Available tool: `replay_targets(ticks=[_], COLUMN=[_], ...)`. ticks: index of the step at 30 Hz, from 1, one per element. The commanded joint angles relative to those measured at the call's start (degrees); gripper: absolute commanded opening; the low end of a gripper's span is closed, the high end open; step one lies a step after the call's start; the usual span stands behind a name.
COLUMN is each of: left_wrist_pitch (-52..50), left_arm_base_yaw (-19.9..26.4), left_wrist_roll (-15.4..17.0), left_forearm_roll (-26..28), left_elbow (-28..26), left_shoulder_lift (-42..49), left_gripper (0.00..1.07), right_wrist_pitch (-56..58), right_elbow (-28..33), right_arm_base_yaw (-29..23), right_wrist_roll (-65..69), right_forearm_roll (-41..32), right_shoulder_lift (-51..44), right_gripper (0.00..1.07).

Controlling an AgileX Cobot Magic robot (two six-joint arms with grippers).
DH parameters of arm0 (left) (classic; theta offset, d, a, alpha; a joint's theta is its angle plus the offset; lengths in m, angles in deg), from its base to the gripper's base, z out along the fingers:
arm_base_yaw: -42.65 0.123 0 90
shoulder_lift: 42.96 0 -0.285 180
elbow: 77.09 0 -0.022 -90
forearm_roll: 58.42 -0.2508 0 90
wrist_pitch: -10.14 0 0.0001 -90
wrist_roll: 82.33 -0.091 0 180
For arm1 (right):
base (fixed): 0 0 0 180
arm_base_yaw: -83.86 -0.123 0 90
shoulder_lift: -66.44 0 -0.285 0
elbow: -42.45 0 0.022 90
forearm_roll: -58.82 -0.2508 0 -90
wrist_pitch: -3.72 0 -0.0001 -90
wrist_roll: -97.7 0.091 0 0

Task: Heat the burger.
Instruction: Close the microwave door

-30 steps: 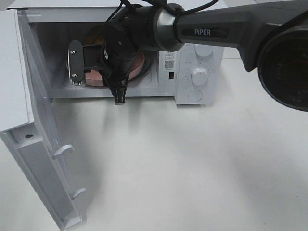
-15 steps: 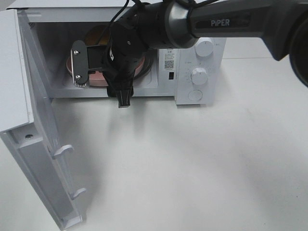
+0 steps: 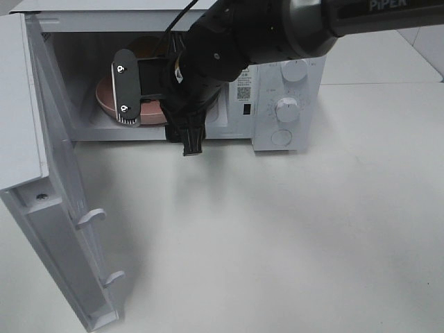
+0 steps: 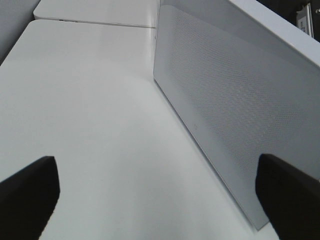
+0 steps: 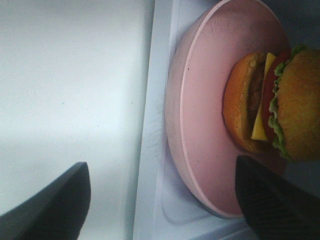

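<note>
Burger: on pink plate inside microwave.
Right hand: released, empty, at the microwave's mouth.
Left hand: released, beside the door.
Remaining: door open; likely close it, set dial.

White matte tabletop below right claw; even, diffuse light; soft grey shadow on it just beneath the claw.

The burger stood upright on a pink plate inside the open microwave. Its bottom bun was orange-brown. Above it came a corner of yellow cheese, red tomato and frilly green lettuce, under a glossy golden-brown top bun. The stack looked whole and tall.
</note>
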Motion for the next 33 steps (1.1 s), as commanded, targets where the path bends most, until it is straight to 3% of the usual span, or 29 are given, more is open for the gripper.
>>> replay_targets(ticks=[1,17,22,33], left_wrist_pitch=[0.1,0.1,0.1,0.1], left_arm_base_yaw=[0.1,0.1,0.1,0.1], left_wrist_roll=[0.3,0.3,0.3,0.3], left_forearm_roll=[0.4,0.4,0.4,0.4], left_elbow=[0.1,0.1,0.1,0.1], left_shoulder_lift=[0.5,0.5,0.5,0.5], left_gripper=[1.00,1.00,1.00,1.00], right_wrist_pitch=[-0.2,0.3,0.3,2.2], right_elbow=[2.9,16.4,22.9,30.0], right_arm_base_yaw=[0.1,0.1,0.1,0.1], right_wrist_roll=[2.3,15.9,24.6,41.9], right_forearm_roll=[0.5,0.1,0.0,0.0], right_shoulder_lift=[-3.2,-15.1,-20.6,-28.8], right_gripper=[0.76,0.76,0.76,0.76])
